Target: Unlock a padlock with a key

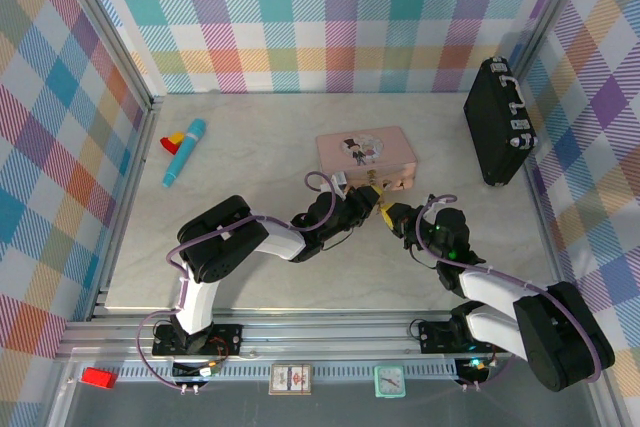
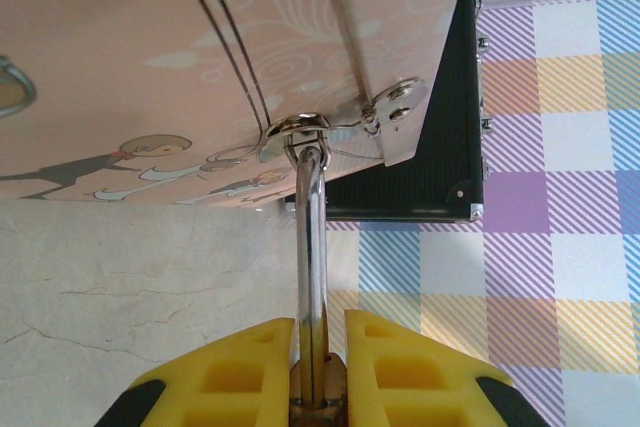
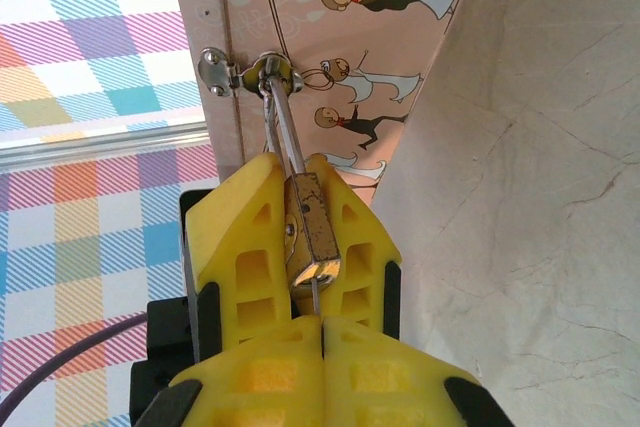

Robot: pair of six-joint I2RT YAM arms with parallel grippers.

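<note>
My left pincer (image 2: 320, 335) clamps the padlock (image 3: 312, 230) (shackle (image 2: 310, 227) through the tin hasp (image 2: 300, 130)) to steady it, so my right pincer (image 3: 322, 320), shut on the thin key (image 3: 316, 299), can work at its keyhole.

pink tin (image 1: 365, 150) blocks ahead; open table (image 1: 255, 162) left of it.

Key (image 3: 316, 295) almost entirely hidden.
</note>
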